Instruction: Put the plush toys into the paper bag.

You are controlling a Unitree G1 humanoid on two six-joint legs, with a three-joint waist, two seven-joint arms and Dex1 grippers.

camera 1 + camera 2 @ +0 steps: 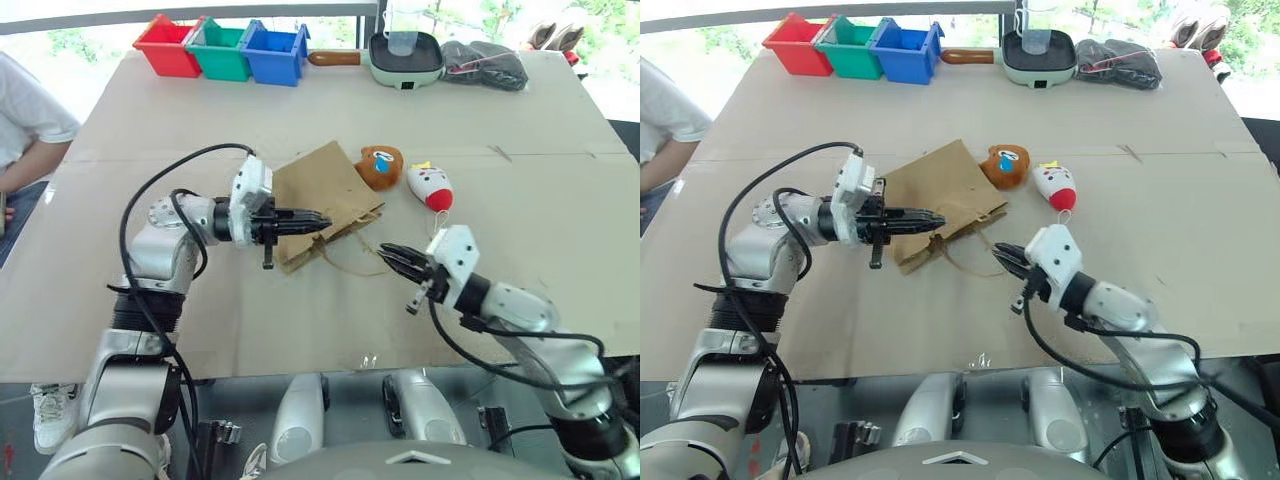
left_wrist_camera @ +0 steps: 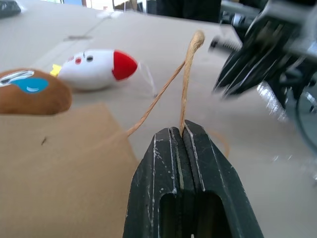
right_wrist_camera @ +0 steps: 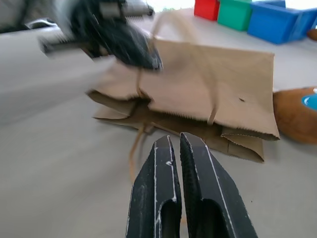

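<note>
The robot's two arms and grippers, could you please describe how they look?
Both arms have silver-grey metallic shells with black ribbed joints and loose black cables looping along them. Each wrist carries a white boxy housing. The left gripper and right gripper each have two black tapered fingers, scuffed with pale scratches.

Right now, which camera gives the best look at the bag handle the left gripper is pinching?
The left wrist view: the tan handle rises straight from the left gripper shut on it. The head views show the gripper at the paper bag, the loop thin. The right wrist view blurs it.
</note>
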